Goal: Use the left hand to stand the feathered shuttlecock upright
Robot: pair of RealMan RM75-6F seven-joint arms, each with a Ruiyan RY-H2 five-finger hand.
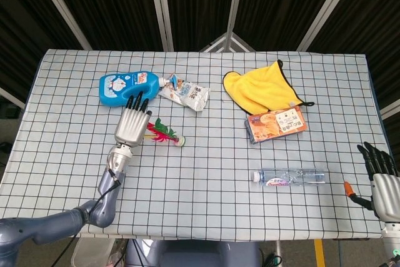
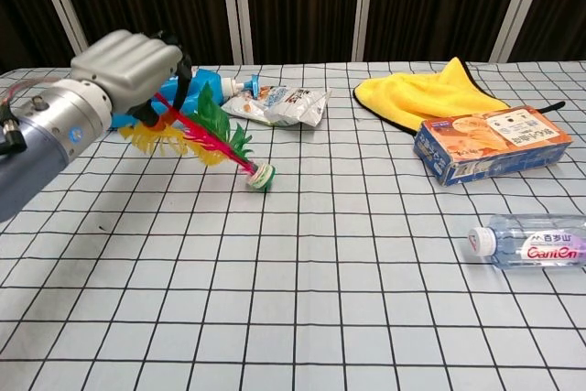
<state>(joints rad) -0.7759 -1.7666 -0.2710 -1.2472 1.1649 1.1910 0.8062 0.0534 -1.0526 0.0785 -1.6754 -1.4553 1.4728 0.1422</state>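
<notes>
left robot hand gripping feathers, shuttlecock tilted, base on table

The left hand has a matt silvery metal-look shell. The shuttlecock shows soft feathers. Glossy blue plastic bottle, fluffy yellow cloth, printed cardboard box, checked fabric tabletop.
</notes>
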